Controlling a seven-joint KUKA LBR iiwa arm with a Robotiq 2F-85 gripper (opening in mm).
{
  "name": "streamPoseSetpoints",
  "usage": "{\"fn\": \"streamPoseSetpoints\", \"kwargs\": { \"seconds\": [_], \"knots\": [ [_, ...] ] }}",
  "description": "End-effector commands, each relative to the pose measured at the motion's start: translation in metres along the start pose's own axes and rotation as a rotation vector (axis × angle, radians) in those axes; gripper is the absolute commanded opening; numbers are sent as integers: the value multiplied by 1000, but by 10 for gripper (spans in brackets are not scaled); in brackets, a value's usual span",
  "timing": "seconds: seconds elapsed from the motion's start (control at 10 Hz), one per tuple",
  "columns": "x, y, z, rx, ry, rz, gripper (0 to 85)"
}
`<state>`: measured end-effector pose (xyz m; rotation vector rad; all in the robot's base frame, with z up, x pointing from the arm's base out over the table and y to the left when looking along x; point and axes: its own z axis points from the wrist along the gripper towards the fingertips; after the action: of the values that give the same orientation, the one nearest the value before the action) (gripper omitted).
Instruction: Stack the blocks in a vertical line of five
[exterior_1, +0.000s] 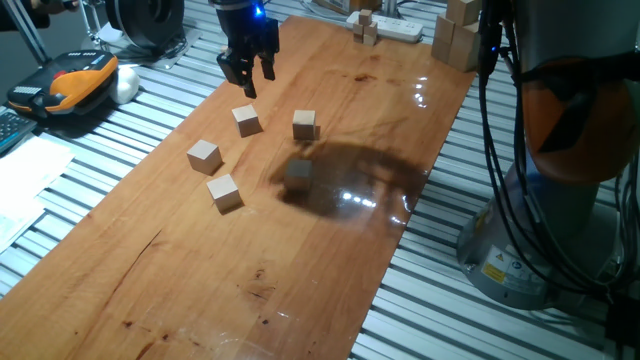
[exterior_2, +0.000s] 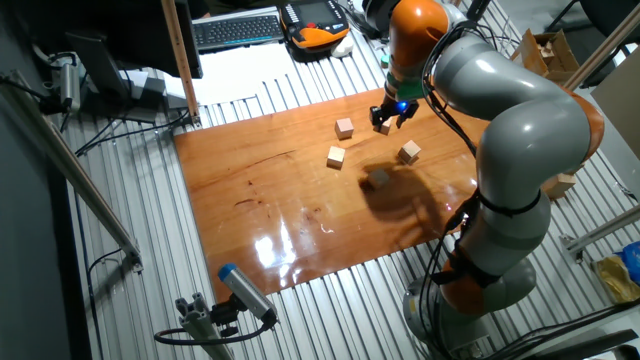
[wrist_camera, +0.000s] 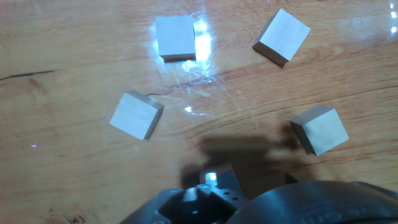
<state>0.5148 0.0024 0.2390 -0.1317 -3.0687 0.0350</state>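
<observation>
Five small light-tan wooden cubes lie apart on the wooden board (exterior_1: 150, 280), none on top of another. In one fixed view they are at the back left (exterior_1: 246, 120), back middle (exterior_1: 304, 124), left (exterior_1: 204, 156), front left (exterior_1: 224, 192) and in the arm's shadow (exterior_1: 298, 172). My gripper (exterior_1: 252, 74) hangs open and empty high above and behind the back-left cube. In the other fixed view the gripper (exterior_2: 392, 116) overlaps one cube (exterior_2: 383, 128). The hand view shows several cubes, the nearest (wrist_camera: 319, 129) at bottom centre.
Larger pale wooden blocks (exterior_1: 455, 38) and a white power strip (exterior_1: 395, 25) with tiny wooden pieces (exterior_1: 365, 28) stand at the board's far end. An orange-and-black device (exterior_1: 70, 80) lies left of the board. The arm's base (exterior_1: 560, 150) and cables stand to the right.
</observation>
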Motion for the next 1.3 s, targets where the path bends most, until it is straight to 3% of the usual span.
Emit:
{"fn": "streamPoseSetpoints", "kwargs": {
  "seconds": [0.0,0.9,1.2],
  "knots": [
    [0,0,0,2,-1,0,0],
    [-3,0,4,0,-10,0,0],
    [-3,-1,3,-19,-7,-7,0]
  ]
}}
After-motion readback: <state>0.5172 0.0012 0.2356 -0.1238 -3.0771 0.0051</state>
